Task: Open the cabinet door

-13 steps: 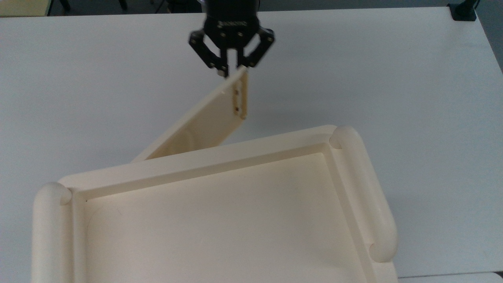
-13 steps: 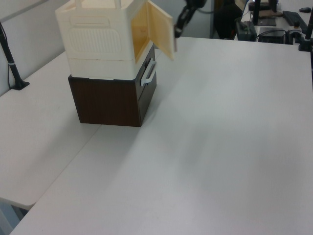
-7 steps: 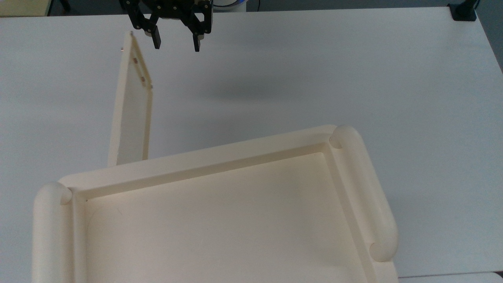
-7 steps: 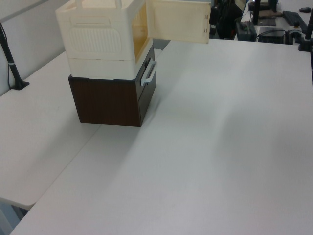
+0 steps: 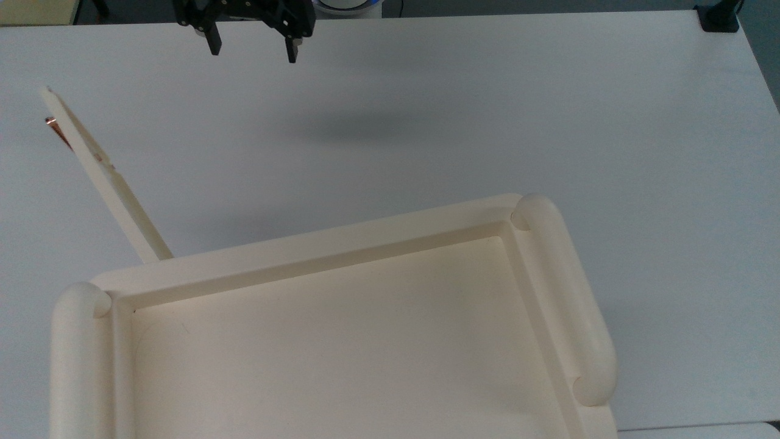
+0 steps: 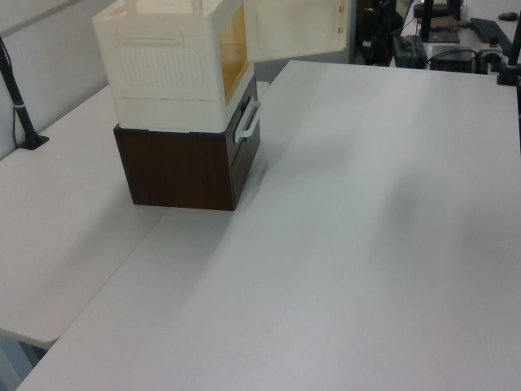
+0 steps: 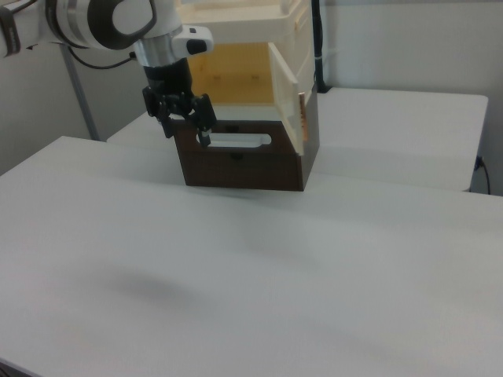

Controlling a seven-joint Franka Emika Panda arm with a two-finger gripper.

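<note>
We see cabinet door [image 5: 103, 177] swung wide off cabinet [image 5: 341, 317] — task looks done. Gripper [image 5: 251, 50] above table [image 5: 548, 110], jaws spread, empty, well apart from door.

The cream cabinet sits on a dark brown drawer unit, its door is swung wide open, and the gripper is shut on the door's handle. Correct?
Not quite: the gripper is open and well clear of the cabinet door, holding nothing, as the top view shows. The rest stands: the cabinet sits on the dark brown drawer unit with its door wide open.
</note>
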